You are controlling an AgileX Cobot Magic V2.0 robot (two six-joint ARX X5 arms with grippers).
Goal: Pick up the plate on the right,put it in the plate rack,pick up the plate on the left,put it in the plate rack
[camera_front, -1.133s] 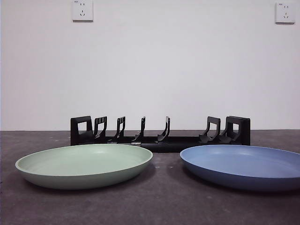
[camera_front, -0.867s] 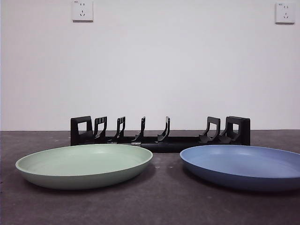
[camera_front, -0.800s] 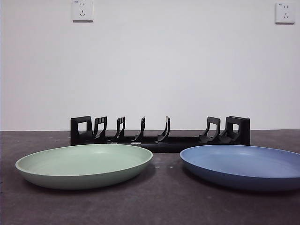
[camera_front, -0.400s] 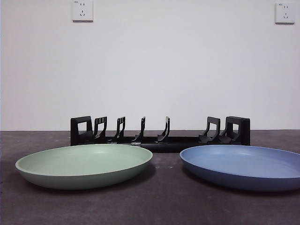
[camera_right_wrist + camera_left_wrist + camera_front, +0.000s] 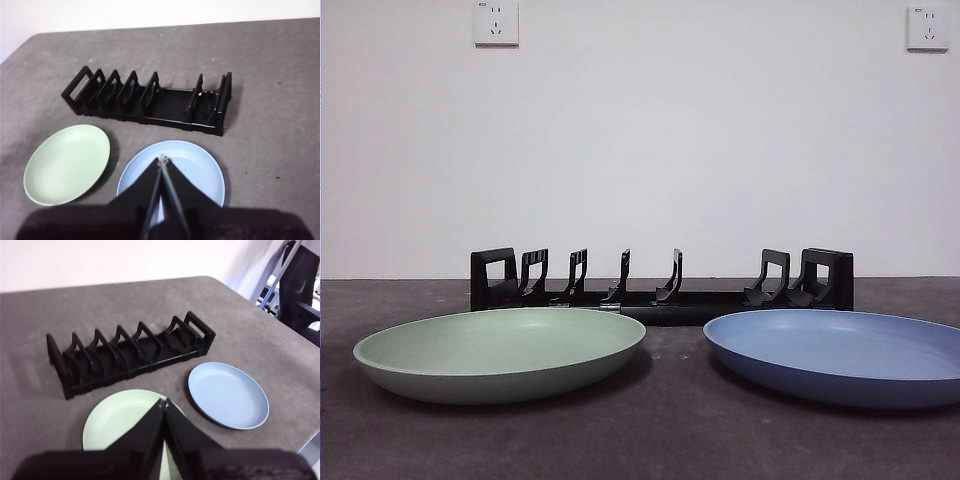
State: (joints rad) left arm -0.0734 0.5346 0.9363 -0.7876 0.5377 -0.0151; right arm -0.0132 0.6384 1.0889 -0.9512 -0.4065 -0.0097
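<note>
A blue plate (image 5: 835, 355) lies flat on the right of the table and a pale green plate (image 5: 502, 352) lies flat on the left. Behind them stands the long black plate rack (image 5: 660, 283), with no plate in its prongs. High above the green plate (image 5: 107, 420) hangs my left gripper (image 5: 163, 402), shut and holding nothing. My right gripper (image 5: 163, 160) hangs high over the blue plate (image 5: 195, 167), also shut with nothing in it. Neither arm shows in the front view.
The dark grey table (image 5: 670, 440) reaches a pale wall with two sockets (image 5: 496, 22). In the left wrist view, a black chair (image 5: 300, 285) stands beyond the table's rounded corner. The rack (image 5: 150, 100) lies lengthwise behind both plates.
</note>
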